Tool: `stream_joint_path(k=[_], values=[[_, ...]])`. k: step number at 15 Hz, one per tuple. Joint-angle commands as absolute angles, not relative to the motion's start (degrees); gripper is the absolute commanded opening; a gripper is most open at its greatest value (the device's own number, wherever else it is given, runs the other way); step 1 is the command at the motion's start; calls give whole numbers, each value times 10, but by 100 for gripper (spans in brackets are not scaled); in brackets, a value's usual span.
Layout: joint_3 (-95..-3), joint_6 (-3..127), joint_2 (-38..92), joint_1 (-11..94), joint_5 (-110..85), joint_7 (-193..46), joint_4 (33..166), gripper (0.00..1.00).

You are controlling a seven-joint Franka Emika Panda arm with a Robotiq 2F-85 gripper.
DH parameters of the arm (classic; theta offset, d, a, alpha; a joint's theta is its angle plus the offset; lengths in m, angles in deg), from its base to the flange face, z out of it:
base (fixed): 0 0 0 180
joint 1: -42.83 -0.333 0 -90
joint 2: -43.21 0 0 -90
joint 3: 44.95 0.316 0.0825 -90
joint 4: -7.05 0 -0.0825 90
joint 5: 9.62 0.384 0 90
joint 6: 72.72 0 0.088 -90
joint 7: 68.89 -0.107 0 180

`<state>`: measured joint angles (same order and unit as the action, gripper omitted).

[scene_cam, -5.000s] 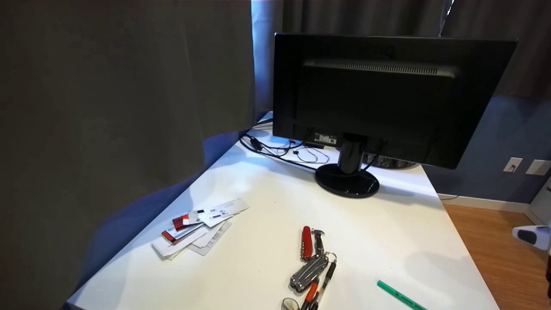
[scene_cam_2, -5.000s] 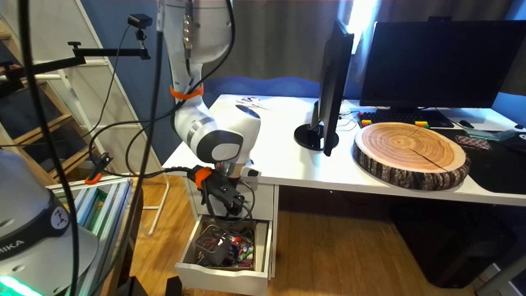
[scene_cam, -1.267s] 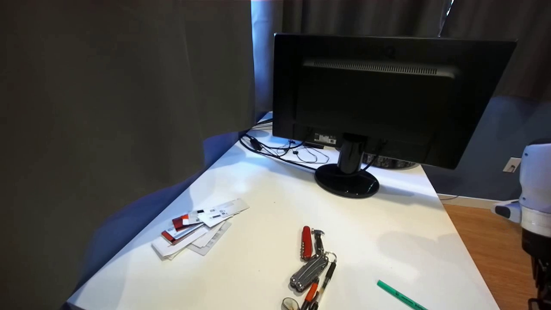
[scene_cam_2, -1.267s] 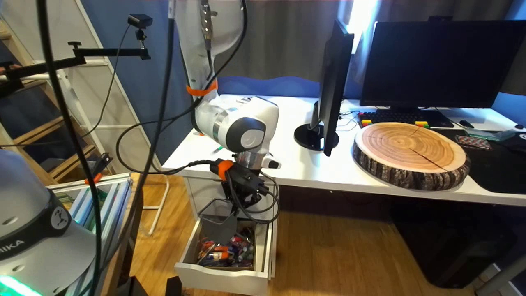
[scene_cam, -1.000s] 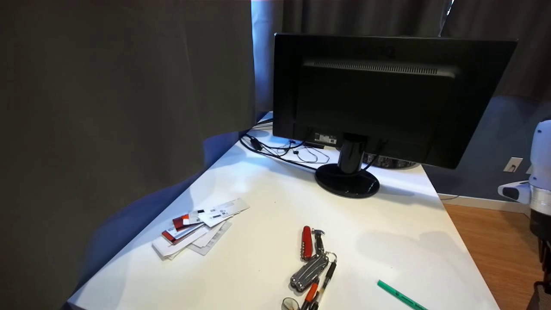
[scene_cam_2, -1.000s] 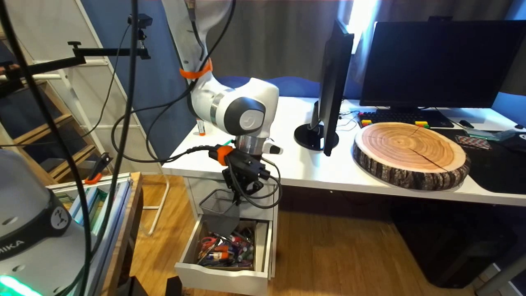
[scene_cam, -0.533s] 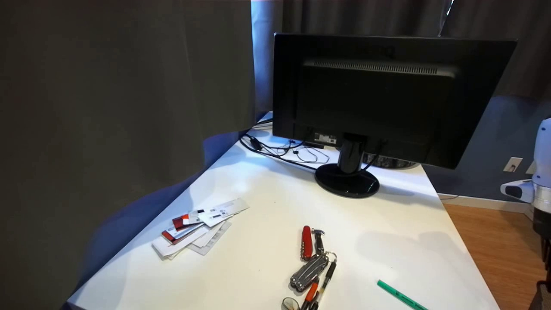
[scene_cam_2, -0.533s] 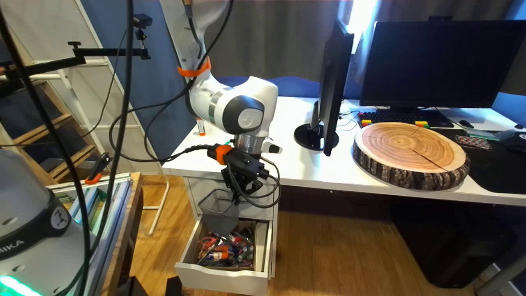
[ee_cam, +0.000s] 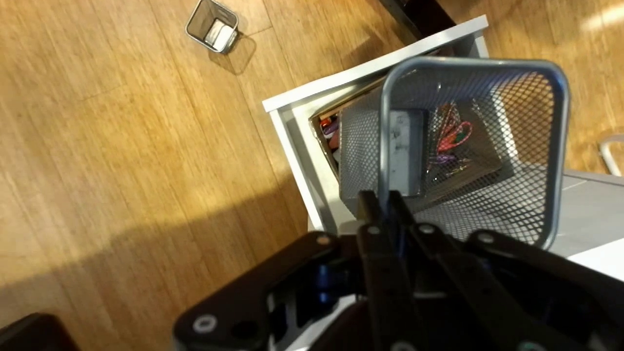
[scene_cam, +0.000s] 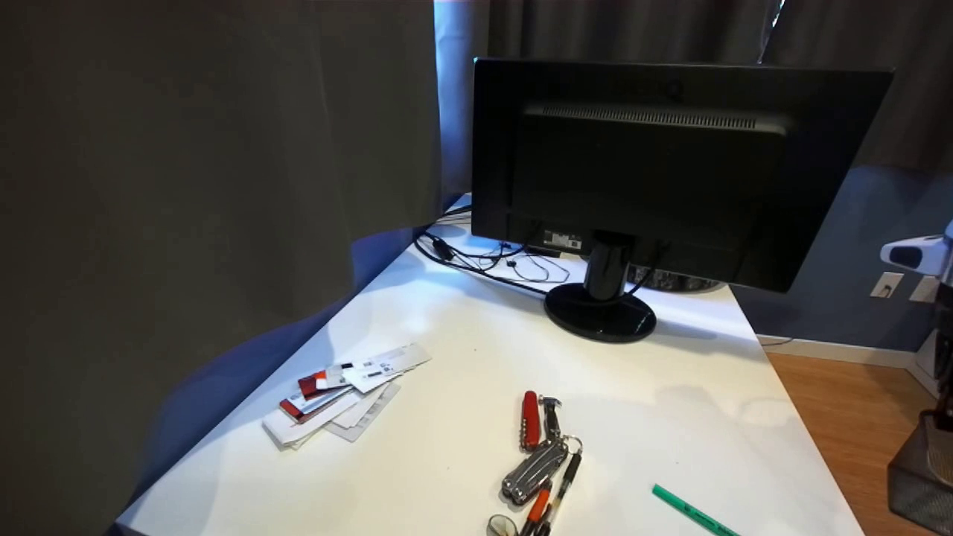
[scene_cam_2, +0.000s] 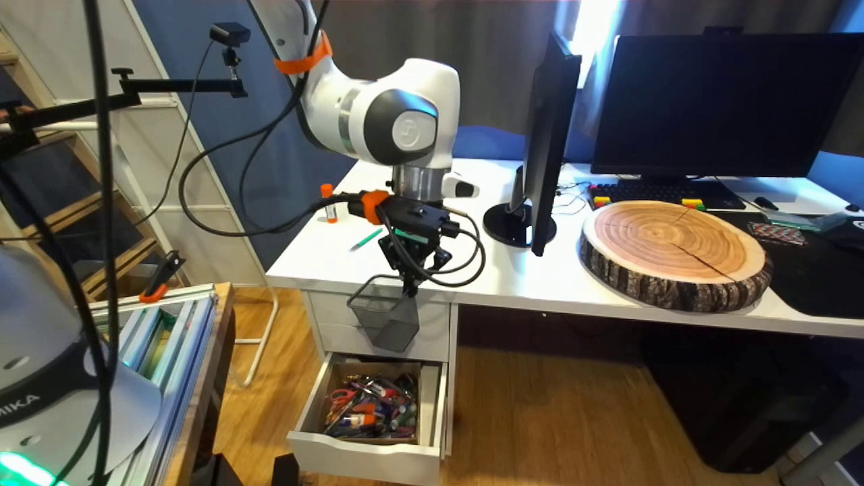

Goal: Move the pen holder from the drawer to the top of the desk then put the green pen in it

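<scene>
The dark grey mesh pen holder [scene_cam_2: 388, 317] hangs tilted in the air above the open drawer [scene_cam_2: 368, 460], before the desk's shut drawer fronts. My gripper [ee_cam: 383, 202] is shut on one side of its rim, a finger either side of the wire; through the mesh the drawer shows beneath in the wrist view. At the right edge of an exterior view, part of the pen holder [scene_cam: 919, 480] shows beyond the desk's edge. The green pen [scene_cam: 692, 510] lies on the white desk [scene_cam: 447, 476]; the green pen [scene_cam_2: 366, 239] is left of the gripper [scene_cam_2: 410, 290].
Pens and scissors fill a box [scene_cam_2: 371, 405] in the drawer. A glue stick [scene_cam_2: 329, 202], a pocket tool pile [scene_cam: 536, 469], cards [scene_cam: 342, 391] and a black monitor [scene_cam_2: 550, 148] stand or lie on the desk. Another mesh cup [ee_cam: 212, 24] stands on the floor.
Five seconds ago the pen holder sat in the drawer with the gripper over it. It has been gripped and lifted out, and rose further within the last half second.
</scene>
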<state>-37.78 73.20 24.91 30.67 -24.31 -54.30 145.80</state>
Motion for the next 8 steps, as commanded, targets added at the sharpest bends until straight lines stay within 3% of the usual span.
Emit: stream_joint_path(k=[1, 8], values=[[-361, 703, 338, 307, -252, -555, 1493, 2], [-313, 699, 404, 305, -167, -492, 1484, 2]])
